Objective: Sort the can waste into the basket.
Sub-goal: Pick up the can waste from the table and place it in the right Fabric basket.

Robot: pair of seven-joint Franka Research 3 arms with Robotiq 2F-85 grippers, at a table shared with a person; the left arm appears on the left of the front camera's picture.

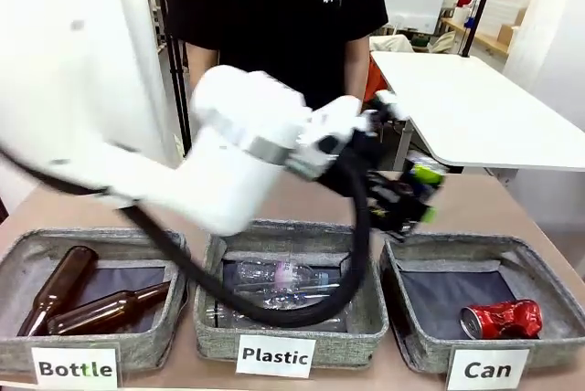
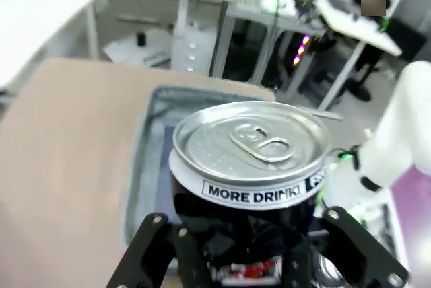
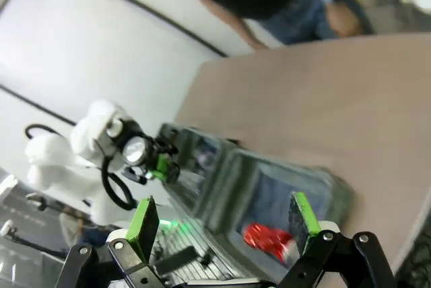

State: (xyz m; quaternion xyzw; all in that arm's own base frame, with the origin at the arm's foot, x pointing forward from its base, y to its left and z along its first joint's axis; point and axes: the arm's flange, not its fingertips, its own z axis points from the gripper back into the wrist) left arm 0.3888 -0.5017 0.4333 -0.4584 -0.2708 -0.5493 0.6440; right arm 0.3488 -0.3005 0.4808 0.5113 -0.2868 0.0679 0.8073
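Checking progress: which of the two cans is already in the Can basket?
The red can, lying on its side in the Can basket. The black can is gripped in the left claw above the basket.

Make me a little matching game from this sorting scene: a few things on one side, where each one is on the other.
Things:
1. red can
2. black can
3. brown bottles
4. clear plastic bottle

Places:
A. middle basket, labelled Plastic
B. held in the left gripper
C. lying in the basket labelled Can
D. basket labelled Bottle

Pairs: 1-C, 2-B, 3-D, 4-A
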